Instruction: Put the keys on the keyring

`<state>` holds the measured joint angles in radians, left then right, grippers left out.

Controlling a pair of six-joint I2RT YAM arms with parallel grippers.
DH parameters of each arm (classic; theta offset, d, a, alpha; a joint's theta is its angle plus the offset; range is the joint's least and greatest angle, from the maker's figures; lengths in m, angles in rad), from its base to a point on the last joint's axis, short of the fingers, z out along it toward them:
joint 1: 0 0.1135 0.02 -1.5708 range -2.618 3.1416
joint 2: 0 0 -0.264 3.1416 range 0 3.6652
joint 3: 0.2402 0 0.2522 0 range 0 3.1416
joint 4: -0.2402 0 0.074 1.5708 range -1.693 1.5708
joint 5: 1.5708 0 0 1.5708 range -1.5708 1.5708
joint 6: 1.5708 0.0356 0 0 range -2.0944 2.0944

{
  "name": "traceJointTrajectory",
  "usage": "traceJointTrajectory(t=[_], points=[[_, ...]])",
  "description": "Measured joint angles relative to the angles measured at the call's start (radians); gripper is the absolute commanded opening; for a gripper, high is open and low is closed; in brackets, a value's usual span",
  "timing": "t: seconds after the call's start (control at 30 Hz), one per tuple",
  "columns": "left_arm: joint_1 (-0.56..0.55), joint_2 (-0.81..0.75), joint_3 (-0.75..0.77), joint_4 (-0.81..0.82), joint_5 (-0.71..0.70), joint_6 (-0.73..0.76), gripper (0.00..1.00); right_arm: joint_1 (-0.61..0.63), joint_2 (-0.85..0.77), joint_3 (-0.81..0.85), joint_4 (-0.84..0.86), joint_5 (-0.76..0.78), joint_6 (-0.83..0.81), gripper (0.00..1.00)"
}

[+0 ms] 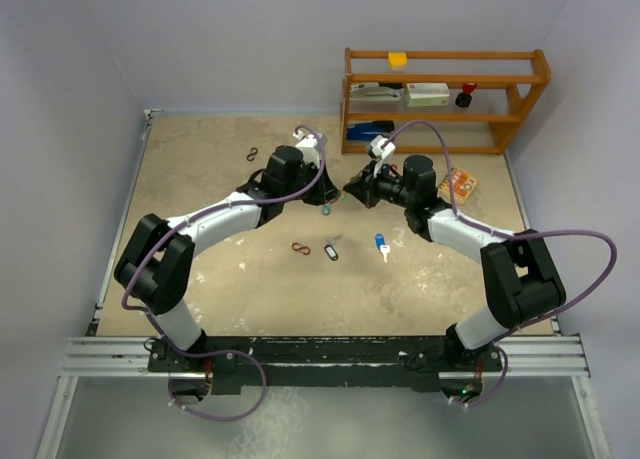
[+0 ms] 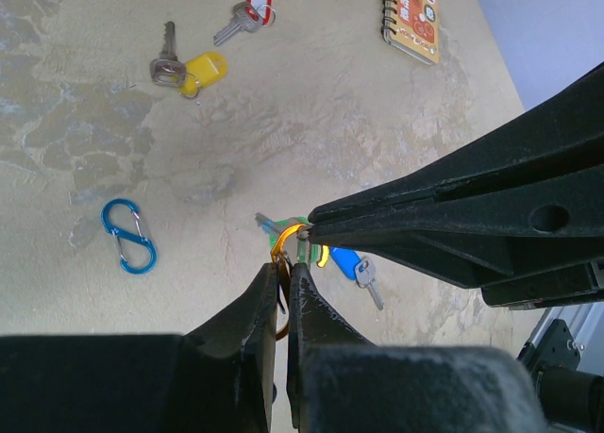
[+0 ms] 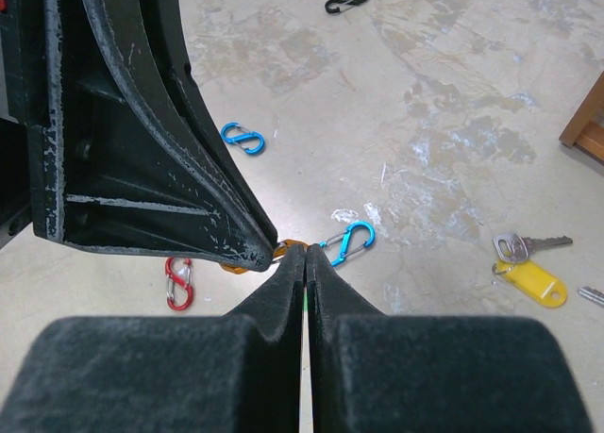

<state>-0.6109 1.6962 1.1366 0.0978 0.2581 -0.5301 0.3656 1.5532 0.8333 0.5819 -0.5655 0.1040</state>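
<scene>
— Why do we have both arms nose to nose over the middle of the table (image 1: 200,169)?

— One holds, one threads. Our left gripper (image 2: 285,271) is clamped tight on the orange ring (image 2: 277,252), holding it clear of the surface so the other arm can reach it.

— And our right gripper (image 3: 304,254)?

— Closed as well, tip against the ring. A sliver of green shows between its fingers, so we judge it pinches the green key (image 2: 293,230).

— Is that key on the ring?

— We cannot tell; the fingertips hide the join.

— The rest?

— The blue key (image 2: 351,265) lies on the table just below the grippers. The yellow key (image 2: 193,70) and red key (image 2: 250,4) lie flat, close together but each with room around it for a grasp.
</scene>
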Motion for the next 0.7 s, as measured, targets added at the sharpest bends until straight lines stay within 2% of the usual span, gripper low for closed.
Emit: traceJointTrajectory(t=[0.53, 0.7], points=[[0.000, -0.004, 0.000, -0.005, 0.000, 0.001, 0.00, 0.001, 0.000, 0.000, -0.001, -0.001, -0.038, 0.00], [0.000, -0.004, 0.000, -0.003, 0.003, 0.002, 0.33, 0.002, 0.000, 0.003, -0.002, 0.003, -0.051, 0.00]])
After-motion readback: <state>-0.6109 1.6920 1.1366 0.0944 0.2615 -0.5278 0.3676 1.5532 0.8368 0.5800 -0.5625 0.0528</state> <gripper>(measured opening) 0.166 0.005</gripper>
